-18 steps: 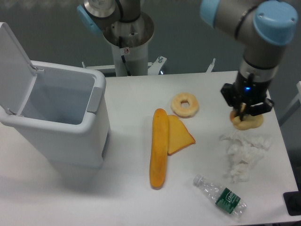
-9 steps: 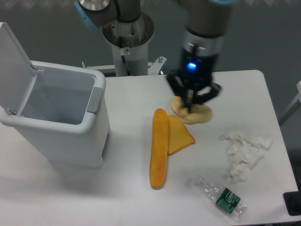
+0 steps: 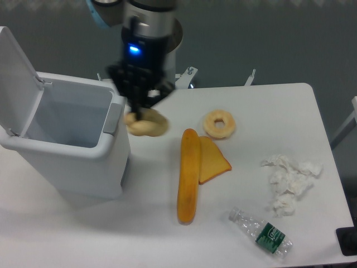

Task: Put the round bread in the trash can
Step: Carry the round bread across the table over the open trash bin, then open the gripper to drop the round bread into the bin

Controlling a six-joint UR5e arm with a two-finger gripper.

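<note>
My gripper (image 3: pixel 138 111) is shut on the round bread (image 3: pixel 147 124), a lumpy golden-tan bun, and holds it in the air just right of the trash can's rim. The trash can (image 3: pixel 72 139) is a white rectangular bin at the left of the table. Its lid (image 3: pixel 12 72) stands open and its grey handle panel (image 3: pixel 113 116) faces the bun. The bin's inside shows nothing in it.
A pale ring-shaped bread (image 3: pixel 219 124) lies at mid table. A long orange loaf (image 3: pixel 188 174) and a yellow wedge (image 3: pixel 211 159) lie beside it. Crumpled white tissue (image 3: pixel 288 180) and a plastic bottle (image 3: pixel 262 233) lie at the right. The robot base (image 3: pixel 152 50) stands behind the table.
My gripper has carried the round bread from the table's right side leftward past the ring bread to just beside the trash can's right rim.
</note>
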